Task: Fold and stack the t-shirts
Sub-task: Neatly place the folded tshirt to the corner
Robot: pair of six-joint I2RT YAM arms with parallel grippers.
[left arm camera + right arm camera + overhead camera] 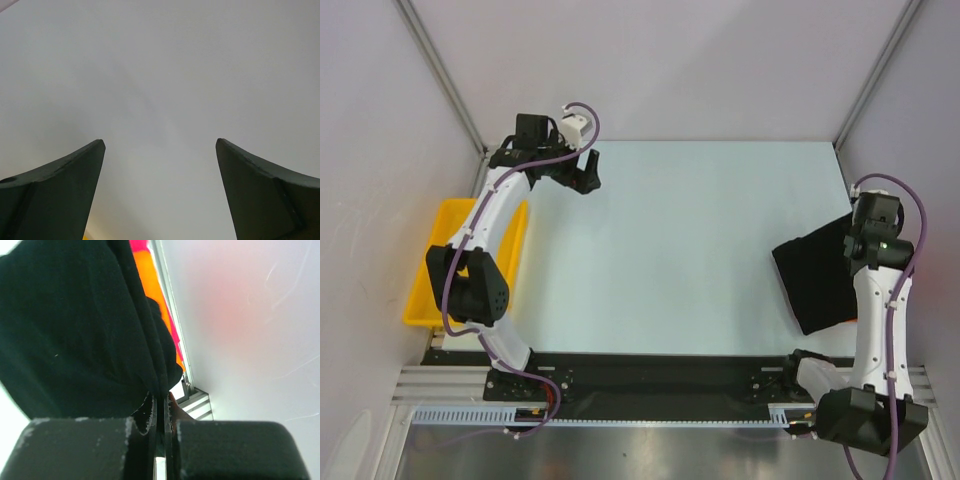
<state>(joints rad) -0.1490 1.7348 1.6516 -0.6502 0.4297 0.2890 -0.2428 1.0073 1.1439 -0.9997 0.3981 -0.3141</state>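
Note:
A folded black t-shirt [813, 272] lies at the table's right edge. My right gripper [863, 248] sits over its right side. In the right wrist view the right gripper [161, 400] is shut on an edge of the black t-shirt [75, 330], with the cloth pinched between the jaws. Behind the black cloth an orange-red t-shirt [149, 275] and a strip of pink t-shirt [173, 336] show. My left gripper [587, 177] is open and empty at the far left of the table. In the left wrist view the left gripper [160, 145] faces only bare pale surface.
A yellow plastic tray [428, 285] stands off the table's left edge, under the left arm; a sliver of it shows in the left wrist view [89, 236]. Enclosure walls and metal posts [872, 75] ring the table. An aluminium rail [197, 402] runs along the right edge.

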